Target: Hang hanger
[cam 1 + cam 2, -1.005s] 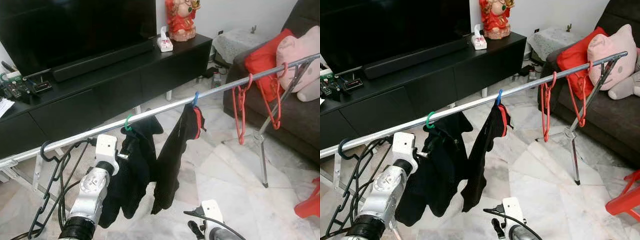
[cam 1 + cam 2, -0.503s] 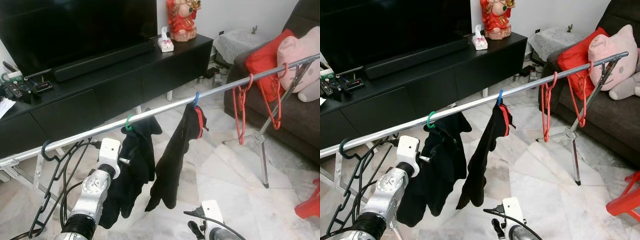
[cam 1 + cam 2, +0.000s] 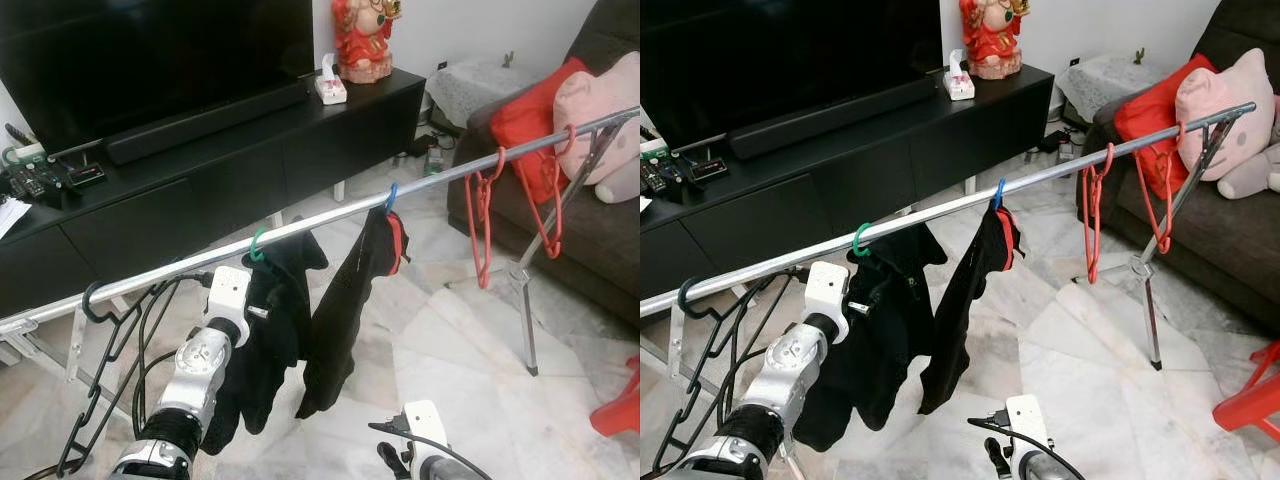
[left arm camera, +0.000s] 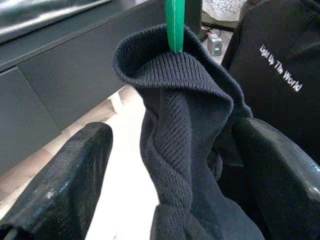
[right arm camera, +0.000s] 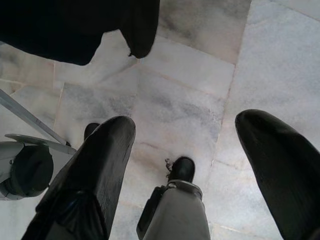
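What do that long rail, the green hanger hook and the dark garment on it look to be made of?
The rail looks like bare metal tubing: silvery, with a bright sheen. The green hanger hook seems plastic: smooth, evenly coloured. The dark garment is a knit fabric, with ribbing visible at its collar, between the open left gripper's fingers.

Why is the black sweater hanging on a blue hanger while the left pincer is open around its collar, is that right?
Not quite. The black sweater hangs on a green hanger, not a blue one, as the left wrist view shows. The left pincer is indeed open on either side of its collar.
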You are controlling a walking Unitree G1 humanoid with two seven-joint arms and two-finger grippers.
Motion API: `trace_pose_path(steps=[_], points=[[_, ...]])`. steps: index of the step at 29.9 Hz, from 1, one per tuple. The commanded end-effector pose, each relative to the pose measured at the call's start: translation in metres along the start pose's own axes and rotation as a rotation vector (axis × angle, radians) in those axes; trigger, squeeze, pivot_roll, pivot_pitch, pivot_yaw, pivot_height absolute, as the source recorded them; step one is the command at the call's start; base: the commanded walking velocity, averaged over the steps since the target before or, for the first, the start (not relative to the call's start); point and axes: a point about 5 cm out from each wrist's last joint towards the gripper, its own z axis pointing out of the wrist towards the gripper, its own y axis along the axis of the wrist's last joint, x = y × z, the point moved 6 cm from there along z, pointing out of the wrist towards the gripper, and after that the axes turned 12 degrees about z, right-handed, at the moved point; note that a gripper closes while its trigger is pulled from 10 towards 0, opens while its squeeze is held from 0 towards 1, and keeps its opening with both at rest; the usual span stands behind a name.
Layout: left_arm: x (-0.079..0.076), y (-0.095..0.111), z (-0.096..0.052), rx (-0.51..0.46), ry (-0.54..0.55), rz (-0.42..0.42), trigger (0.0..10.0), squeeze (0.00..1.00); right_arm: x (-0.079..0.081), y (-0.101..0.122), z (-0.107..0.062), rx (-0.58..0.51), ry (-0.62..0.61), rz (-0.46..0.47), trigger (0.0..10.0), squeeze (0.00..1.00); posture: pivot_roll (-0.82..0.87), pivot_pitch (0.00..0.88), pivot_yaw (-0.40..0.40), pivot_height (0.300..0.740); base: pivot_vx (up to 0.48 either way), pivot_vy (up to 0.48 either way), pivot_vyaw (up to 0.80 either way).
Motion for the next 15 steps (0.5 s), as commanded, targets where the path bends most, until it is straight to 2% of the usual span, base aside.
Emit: trace_pose_path(steps=[1, 2, 15], points=[[0.0021, -0.0012, 0.0018, 0.012, -0.001, 0.031, 2.9, 0.0, 0.0002, -0.0034, 0.0, 0.01, -0.006, 0.014, 10.0, 0.0, -0.11, 0.0, 0.057, 0.732, 0.0, 0.0, 0.0], [0.0025, -0.0013, 0.002, 0.013, -0.001, 0.032, 0.0, 0.0, 0.0003, -0.0035, 0.0, 0.011, -0.006, 0.014, 10.0, 0.0, -0.11, 0.0, 0.056, 0.732, 0.0, 0.0, 0.0], [0.0005, -0.0071, 0.001, 0.034, -0.029, 0.056, 0.0, 0.0, 0.0025, -0.0034, 0.0003, 0.01, 0.002, 0.013, 10.0, 0.0, -0.1, 0.0, 0.054, 0.732, 0.0, 0.0, 0.0]])
